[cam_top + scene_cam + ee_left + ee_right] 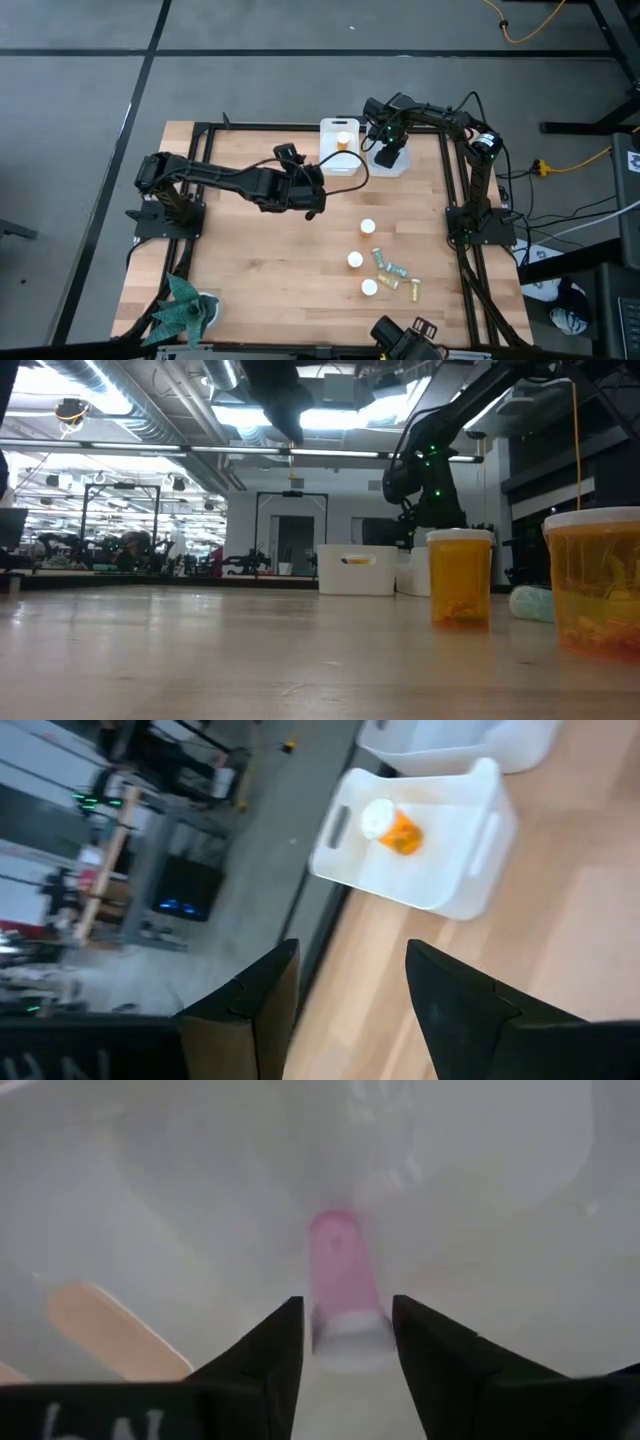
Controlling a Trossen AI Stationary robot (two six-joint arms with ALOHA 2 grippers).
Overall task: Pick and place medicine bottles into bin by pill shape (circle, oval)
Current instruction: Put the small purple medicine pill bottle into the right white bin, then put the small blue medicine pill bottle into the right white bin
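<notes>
Between the dark, flat fingers of my right pincer [342, 1345] sits a small translucent pink bottle [340, 1275]; the fingers stand just beside it, and I cannot tell whether they grip it. Beneath is the smooth white plastic bin [392, 160]. My left pincer [345, 1005] hangs parted over the wooden counter [260, 260], empty. Beyond it, a rounded white bin [420, 840] holds an orange bottle [392, 825].
</notes>
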